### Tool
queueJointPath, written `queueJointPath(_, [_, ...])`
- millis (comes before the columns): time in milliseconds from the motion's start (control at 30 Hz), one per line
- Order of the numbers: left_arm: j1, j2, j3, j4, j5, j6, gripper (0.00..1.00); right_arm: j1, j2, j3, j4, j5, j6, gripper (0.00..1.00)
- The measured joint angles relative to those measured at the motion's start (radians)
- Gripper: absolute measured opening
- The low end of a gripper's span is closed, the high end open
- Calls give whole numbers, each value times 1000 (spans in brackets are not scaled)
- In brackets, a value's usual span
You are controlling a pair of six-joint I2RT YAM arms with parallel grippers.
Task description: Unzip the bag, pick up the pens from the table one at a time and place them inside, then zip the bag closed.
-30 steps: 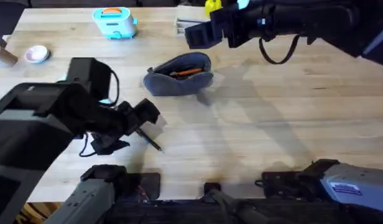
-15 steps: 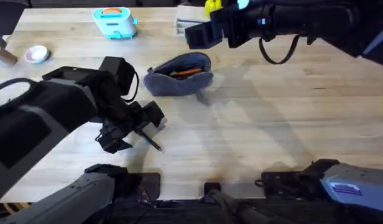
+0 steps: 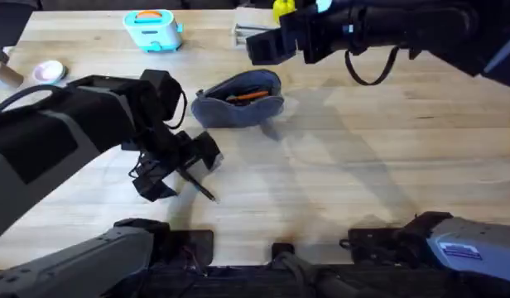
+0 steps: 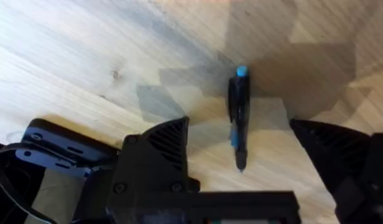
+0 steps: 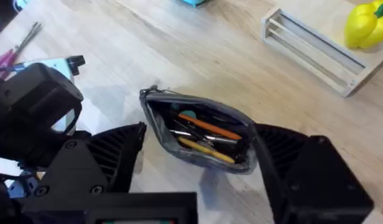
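Observation:
The grey-blue bag (image 3: 238,103) lies unzipped at the table's (image 3: 363,165) middle back, with an orange pen (image 3: 249,96) inside. In the right wrist view the bag (image 5: 160,115) gapes open, holding the orange pen (image 5: 207,126) and other slim items. My right gripper (image 5: 198,165) hangs open above it, seen from overhead as the right gripper (image 3: 263,45) just behind the bag. A black pen (image 3: 201,189) lies on the table near the front left. My left gripper (image 3: 182,170) is low over it and open. The black pen (image 4: 239,118), blue at one end, lies between the left gripper's (image 4: 238,140) fingers.
A teal toy (image 3: 153,29), a wooden rack (image 3: 248,33) and a yellow pepper (image 3: 281,8) stand along the back edge. A small pink dish (image 3: 48,72) sits at the far left. Pink-handled scissors (image 5: 11,53) lie left of the bag.
The left arm has swung toward the table's middle and settled lower around the black pen. The pen, the bag and the right arm have not moved.

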Motion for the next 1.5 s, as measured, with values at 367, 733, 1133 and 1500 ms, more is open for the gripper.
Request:
queueJointPath(367, [-1, 7, 1, 17, 57, -44, 413, 0, 0, 0, 0, 0, 0, 997])
queueJointPath(733, [-1, 8, 1, 30, 96, -48, 57, 0, 0, 0, 1, 0, 0, 998])
queueJointPath(1133, [-10, 80, 248, -27, 93, 111, 47, -60, -1, 0, 19, 0, -1, 998])
queueJointPath(1500, [-10, 78, 633, -42, 93, 472, 41, -141, -51, -1, 17, 0, 0, 997])
